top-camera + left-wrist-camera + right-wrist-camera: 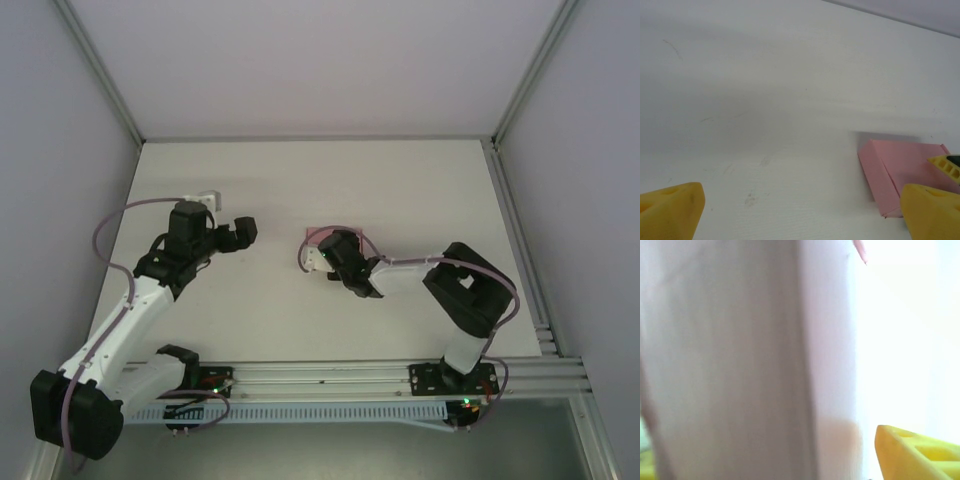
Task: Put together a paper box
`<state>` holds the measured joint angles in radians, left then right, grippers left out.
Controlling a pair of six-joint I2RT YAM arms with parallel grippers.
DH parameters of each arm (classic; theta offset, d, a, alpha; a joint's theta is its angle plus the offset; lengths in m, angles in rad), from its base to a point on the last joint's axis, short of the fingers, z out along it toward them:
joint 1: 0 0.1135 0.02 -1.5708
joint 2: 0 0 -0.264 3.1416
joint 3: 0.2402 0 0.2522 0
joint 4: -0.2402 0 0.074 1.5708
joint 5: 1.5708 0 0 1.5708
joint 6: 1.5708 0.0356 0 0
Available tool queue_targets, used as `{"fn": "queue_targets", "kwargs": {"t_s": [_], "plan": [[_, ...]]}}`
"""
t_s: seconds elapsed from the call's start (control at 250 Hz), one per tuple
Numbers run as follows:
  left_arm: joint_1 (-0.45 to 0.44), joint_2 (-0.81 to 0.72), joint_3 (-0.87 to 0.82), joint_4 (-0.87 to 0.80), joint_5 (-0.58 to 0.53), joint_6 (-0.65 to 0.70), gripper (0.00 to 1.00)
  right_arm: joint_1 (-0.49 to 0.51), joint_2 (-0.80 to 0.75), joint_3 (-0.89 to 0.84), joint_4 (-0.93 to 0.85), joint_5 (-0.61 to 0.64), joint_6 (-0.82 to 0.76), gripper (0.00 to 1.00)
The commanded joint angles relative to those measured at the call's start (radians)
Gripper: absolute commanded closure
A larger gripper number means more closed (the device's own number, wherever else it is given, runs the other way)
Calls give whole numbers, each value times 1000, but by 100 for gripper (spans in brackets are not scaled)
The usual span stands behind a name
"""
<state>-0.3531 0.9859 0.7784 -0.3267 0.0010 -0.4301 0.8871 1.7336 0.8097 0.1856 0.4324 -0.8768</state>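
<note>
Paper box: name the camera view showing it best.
Left wrist: the paper box lies sharp, top and side visible. Top external catches a pink sliver behind the right arm; right wrist, a blurred close-up.

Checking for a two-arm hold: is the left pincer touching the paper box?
Apart. In the top external view, a stretch of bare table lies between the left pincer and the paper box.

Blurred pale pink paper box [740, 360] up close, yellow fingertip [915, 455] at lower right

White table [400, 190], pale enclosure walls [300, 60]
</note>
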Motion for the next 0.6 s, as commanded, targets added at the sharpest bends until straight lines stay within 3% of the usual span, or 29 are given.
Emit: {"fn": "queue_targets", "kwargs": {"t_s": [0.0,0.156,0.387,0.487,0.599], "plan": [[9,-16,-4,4,-15,14,0,0,-61,42,-227,-119,77,17],[10,-15,0,7,-20,19,0,1,-132,95,-426,-204,128,1],[9,-13,2,27,-45,22,0,1,-373,117,-525,-362,196,0],[11,-19,2,44,-64,31,0,-4,-491,104,-493,-323,241,0],[11,-29,-23,87,-130,39,0,-34,-607,55,-350,-151,335,0]]}}
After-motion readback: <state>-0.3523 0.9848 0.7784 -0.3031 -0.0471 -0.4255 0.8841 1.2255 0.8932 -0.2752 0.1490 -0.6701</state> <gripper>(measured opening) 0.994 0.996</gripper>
